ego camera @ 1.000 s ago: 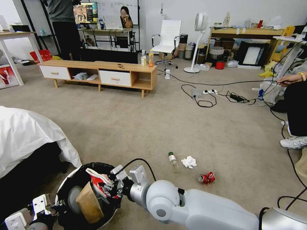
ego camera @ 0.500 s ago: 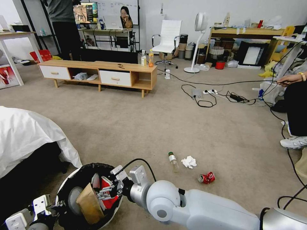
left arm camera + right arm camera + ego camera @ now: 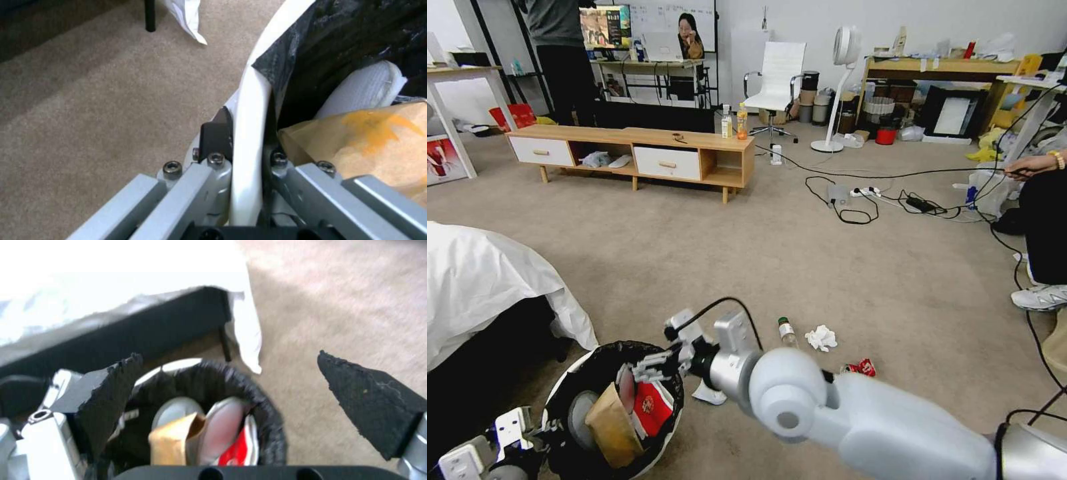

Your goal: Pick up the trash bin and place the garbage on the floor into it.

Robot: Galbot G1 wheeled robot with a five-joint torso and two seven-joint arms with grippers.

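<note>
At the near left of the floor [image 3: 707, 267], we see the trash bin [image 3: 564, 390] with the brown cardboard piece [image 3: 606, 421] and red-white snack packet [image 3: 650, 410] inside. Our left wrist view alone shows the left gripper [image 3: 249, 160] clamped tight on the bin's white rim. The right gripper [image 3: 231, 390] hangs above the bin, its black pads spread wide and empty. Farther right on the carpet lie the small bottle [image 3: 788, 333], a white tissue [image 3: 822, 337] and the red can [image 3: 862, 367], which our right arm partly hides.
</note>
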